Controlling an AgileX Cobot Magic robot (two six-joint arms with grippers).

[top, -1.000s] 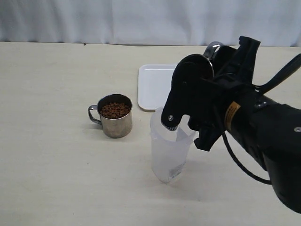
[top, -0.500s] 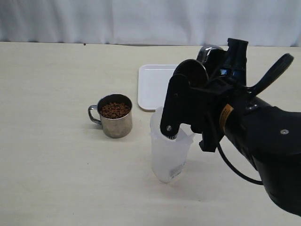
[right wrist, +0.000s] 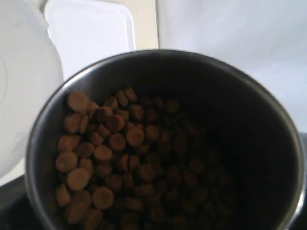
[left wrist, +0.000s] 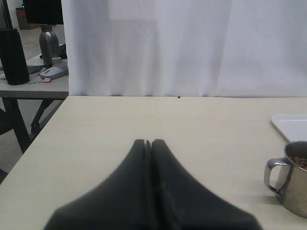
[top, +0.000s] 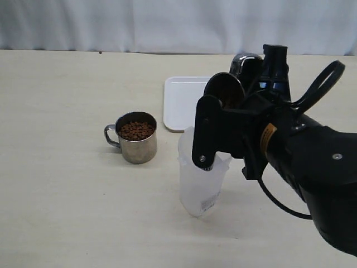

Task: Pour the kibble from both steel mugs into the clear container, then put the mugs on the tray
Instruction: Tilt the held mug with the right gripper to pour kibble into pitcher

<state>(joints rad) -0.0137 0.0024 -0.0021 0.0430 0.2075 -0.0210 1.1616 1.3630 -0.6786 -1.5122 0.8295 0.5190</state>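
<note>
My right gripper (top: 254, 75) is shut on one steel mug (top: 244, 60), held tipped above the clear container (top: 201, 190); the arm hides most of the mug. In the right wrist view this mug (right wrist: 158, 55) fills the frame. Its kibble (right wrist: 120, 158) is heaped toward the side next to the container's rim (right wrist: 24, 96). The other steel mug (top: 135, 146) stands upright on the table left of the container, full of kibble (top: 135, 130). The white tray (top: 181, 100) lies behind the container. My left gripper (left wrist: 150, 142) is shut and holds nothing, with the standing mug (left wrist: 292, 182) off to one side.
The bulky black right arm (top: 301, 162) fills the right half of the exterior view and overhangs the container. A white curtain backs the table. Beyond the table's left edge stands a desk with a dark bottle (left wrist: 13, 56) and a metal flask (left wrist: 48, 44).
The right wrist has rolled in place above the container, tipping the held mug further. The mug on the table, the container and the tray have not moved.
</note>
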